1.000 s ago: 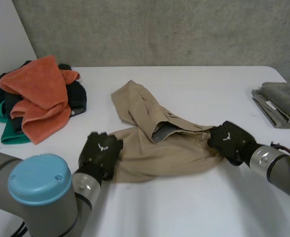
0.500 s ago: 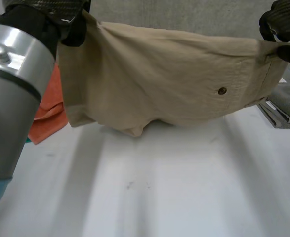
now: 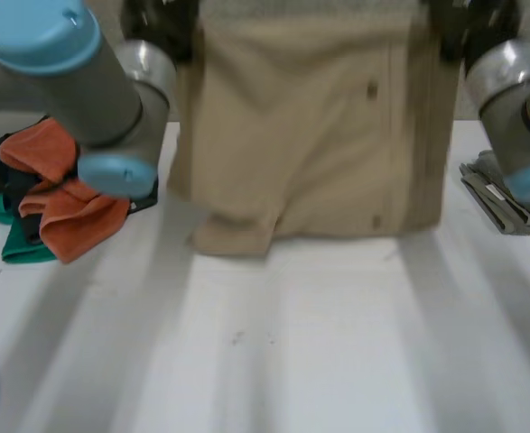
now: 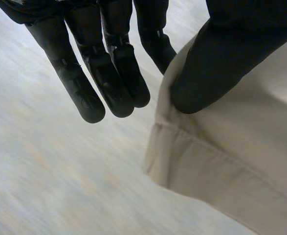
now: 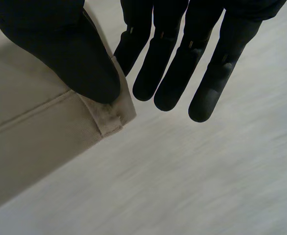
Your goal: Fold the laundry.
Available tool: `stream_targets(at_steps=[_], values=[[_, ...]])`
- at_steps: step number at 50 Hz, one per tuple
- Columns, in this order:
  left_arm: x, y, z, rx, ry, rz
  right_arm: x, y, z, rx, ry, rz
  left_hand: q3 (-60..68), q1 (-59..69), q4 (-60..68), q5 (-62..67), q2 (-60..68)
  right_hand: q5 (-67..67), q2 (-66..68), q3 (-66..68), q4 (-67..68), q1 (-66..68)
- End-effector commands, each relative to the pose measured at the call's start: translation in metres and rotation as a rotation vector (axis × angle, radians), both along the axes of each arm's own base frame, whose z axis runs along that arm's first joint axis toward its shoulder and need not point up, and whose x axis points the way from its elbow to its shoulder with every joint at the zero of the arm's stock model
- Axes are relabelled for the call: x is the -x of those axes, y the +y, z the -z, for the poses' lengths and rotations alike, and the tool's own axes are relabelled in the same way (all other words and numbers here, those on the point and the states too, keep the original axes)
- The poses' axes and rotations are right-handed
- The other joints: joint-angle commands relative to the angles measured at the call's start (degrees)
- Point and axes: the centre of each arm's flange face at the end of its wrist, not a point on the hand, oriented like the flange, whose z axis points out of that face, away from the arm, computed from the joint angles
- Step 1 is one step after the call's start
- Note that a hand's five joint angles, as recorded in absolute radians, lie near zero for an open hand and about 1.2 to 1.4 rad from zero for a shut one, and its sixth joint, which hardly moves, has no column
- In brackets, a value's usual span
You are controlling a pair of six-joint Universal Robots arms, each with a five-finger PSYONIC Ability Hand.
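The head view's edge cuts off part of my left hand (image 3: 156, 18) and right hand (image 3: 468, 25). The shorts hide the bench (image 3: 292, 343) behind them, and my left arm (image 3: 93, 81) hides part of the pile (image 3: 57, 203).

Head camera: set behind and between the arms (image 3: 93, 81), facing down onto the white surface (image 3: 337, 361). Left wrist camera: close range, sighting along the left robot hand (image 4: 116, 73) to the surface beyond its fingertips. Right wrist camera: likewise along the right robot hand (image 5: 165, 73). Common to all three: the tan cloth (image 3: 310, 135) and the surface.
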Motion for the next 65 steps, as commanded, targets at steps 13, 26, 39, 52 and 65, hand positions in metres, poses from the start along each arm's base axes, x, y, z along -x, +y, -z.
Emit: stream_targets(at_steps=[13,26,39,52,65], values=[[-0.003,0.009,0.003,0.032,0.023,0.056,0.000,0.011,0.016,-0.154,-0.084,-0.050,11.6,14.2,11.1,14.0,11.3,12.4,11.8,11.5,11.2,17.4],[-0.006,0.060,0.171,-0.460,-0.176,0.155,-0.012,0.056,0.182,-0.725,0.162,-0.055,11.6,14.2,11.1,14.0,11.3,12.4,11.8,11.5,11.2,17.4],[-0.051,0.152,0.159,-0.567,-0.261,0.187,0.018,0.131,0.179,-0.969,0.413,-0.041,11.6,14.2,11.1,14.0,11.3,12.4,11.8,11.5,11.2,17.4],[-0.106,0.301,0.132,-0.872,-0.538,0.342,0.086,0.219,0.140,-1.132,0.742,0.013,11.6,14.2,11.1,14.0,11.3,12.4,11.8,11.5,11.2,17.4],[-0.070,0.284,0.148,-0.821,-0.561,0.383,0.085,0.214,0.142,-1.133,0.663,-0.077,11.6,14.2,11.1,14.0,11.3,12.4,11.8,11.5,11.2,17.4]])
